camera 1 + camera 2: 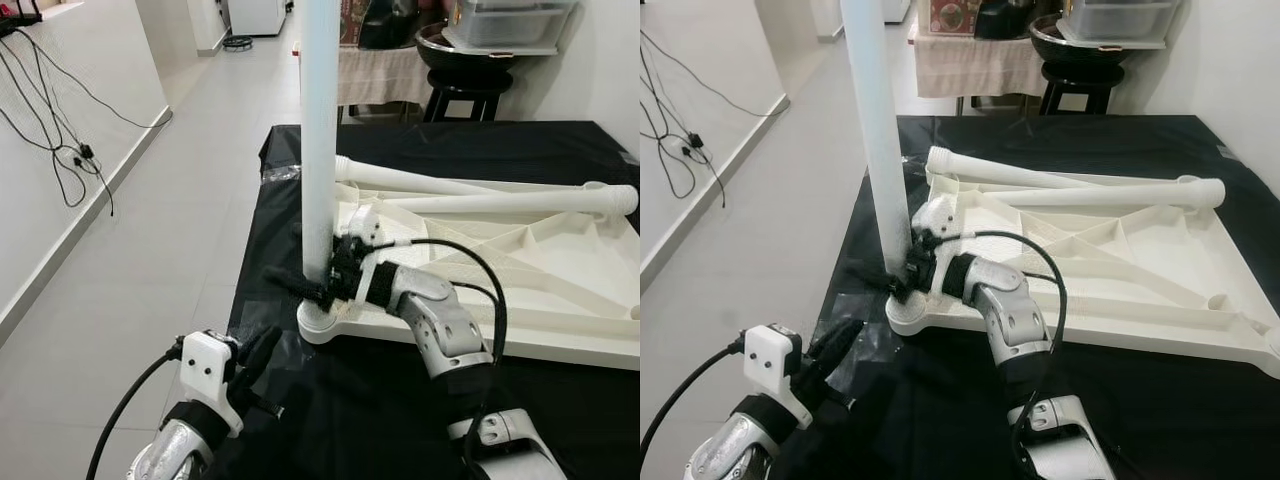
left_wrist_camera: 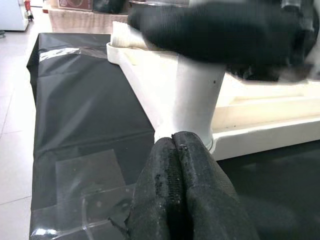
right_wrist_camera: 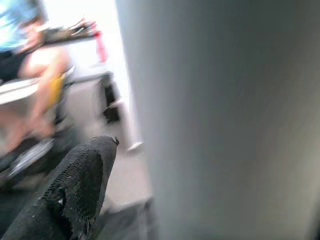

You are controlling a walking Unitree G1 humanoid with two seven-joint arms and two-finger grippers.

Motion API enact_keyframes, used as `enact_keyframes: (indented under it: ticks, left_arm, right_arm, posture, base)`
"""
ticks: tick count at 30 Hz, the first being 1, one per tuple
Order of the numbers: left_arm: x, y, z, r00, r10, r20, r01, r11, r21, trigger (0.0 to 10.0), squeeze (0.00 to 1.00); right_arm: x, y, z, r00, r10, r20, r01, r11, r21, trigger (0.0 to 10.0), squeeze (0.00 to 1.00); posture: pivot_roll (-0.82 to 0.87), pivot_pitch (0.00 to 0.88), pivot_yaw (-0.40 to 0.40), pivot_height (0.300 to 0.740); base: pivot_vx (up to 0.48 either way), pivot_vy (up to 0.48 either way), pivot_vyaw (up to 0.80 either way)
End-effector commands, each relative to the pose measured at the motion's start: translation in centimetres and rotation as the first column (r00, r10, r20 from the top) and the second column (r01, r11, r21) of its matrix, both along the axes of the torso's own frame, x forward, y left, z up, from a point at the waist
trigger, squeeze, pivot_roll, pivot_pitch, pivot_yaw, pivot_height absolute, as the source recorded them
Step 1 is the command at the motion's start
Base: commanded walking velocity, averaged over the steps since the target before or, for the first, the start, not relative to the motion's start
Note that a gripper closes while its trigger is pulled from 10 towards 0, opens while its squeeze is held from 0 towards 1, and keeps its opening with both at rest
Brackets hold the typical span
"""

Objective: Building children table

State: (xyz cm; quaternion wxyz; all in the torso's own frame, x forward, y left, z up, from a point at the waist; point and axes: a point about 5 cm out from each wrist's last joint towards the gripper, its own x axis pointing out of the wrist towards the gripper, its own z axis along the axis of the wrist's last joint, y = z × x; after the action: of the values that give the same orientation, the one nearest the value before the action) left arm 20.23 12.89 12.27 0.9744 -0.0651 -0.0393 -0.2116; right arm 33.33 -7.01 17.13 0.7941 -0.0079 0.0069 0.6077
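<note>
Fingers pressed together, the left gripper (image 1: pixel 262 350) is waiting low, just short of the corner socket. Beyond it the right gripper (image 1: pixel 318 285) is open around the upright leg (image 1: pixel 320 140) near its base, where the leg stands in the upturned tabletop (image 1: pixel 560 300) on the black-covered surface (image 1: pixel 300 420).

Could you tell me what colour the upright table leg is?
White; the upright table leg shows best in the left eye view.

White table leg (image 1: pixel 320 130) and tabletop (image 1: pixel 520 270), black sheet (image 1: pixel 330 400), pale grey floor (image 1: pixel 150 250).
</note>
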Motion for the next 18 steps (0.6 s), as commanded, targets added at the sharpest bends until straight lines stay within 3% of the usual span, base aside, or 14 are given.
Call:
enact_keyframes:
  ticks: [1, 4, 5, 6, 9, 10, 18]
  left_arm:
    - [-0.2, 0.1, -0.6, 1.000, 0.007, -0.020, -0.007, 1.000, 0.010, 10.0, 0.00]
    - [-0.2, 0.1, -0.6, 1.000, 0.007, -0.021, -0.007, 1.000, 0.011, 10.0, 0.00]
    - [-0.2, 0.1, -0.6, 1.000, 0.007, -0.021, -0.007, 1.000, 0.011, 10.0, 0.00]
    - [-0.2, 0.1, -0.6, 1.000, 0.008, -0.022, -0.007, 1.000, 0.011, 10.0, 0.00]
    - [-0.2, 0.1, -0.6, 1.000, 0.008, -0.022, -0.007, 1.000, 0.011, 10.0, 0.00]
    - [-0.2, 0.1, -0.6, 1.000, 0.008, -0.021, -0.007, 1.000, 0.011, 10.0, 0.00]
    - [-0.3, -0.1, -0.5, 1.000, 0.007, -0.020, -0.007, 1.000, 0.008, 10.0, 0.00]
  right_arm:
    - [0.4, 0.5, 0.4, 0.990, 0.140, 0.017, -0.139, 0.989, -0.046, 10.0, 0.00]
    - [0.8, 0.5, 0.5, 0.984, 0.179, -0.005, -0.179, 0.982, -0.055, 10.0, 0.00]
    - [1.0, 0.6, 0.5, 0.980, 0.200, -0.025, -0.201, 0.978, -0.054, 9.6, 0.00]
    - [1.1, 0.6, 0.5, 0.977, 0.207, -0.042, -0.210, 0.976, -0.055, 3.1, 0.00]
    - [1.1, 0.6, 0.5, 0.977, 0.207, -0.042, -0.210, 0.976, -0.055, 3.1, 0.00]
    - [1.2, 0.6, 0.5, 0.973, 0.224, -0.059, -0.227, 0.973, -0.050, 0.0, 0.00]
    - [1.4, -0.5, 0.1, 0.980, 0.191, -0.056, -0.194, 0.980, -0.036, 0.0, 0.00]
  posture:
    - [0.03, 0.031, 0.017, 0.740]
    - [0.03, 0.031, 0.017, 0.740]
    - [0.03, 0.028, 0.014, 0.740]
    - [0.04, 0.028, 0.014, 0.740]
    - [0.04, 0.028, 0.014, 0.740]
    - [0.04, 0.029, 0.013, 0.740]
    - [0.03, 0.039, 0.013, 0.740]
  base:
    - [0.000, 0.000, 0.00]
    - [0.000, 0.000, 0.00]
    - [0.000, 0.000, 0.00]
    - [0.000, 0.000, 0.00]
    - [0.000, 0.000, 0.00]
    - [0.000, 0.000, 0.00]
    - [0.000, 0.000, 0.00]
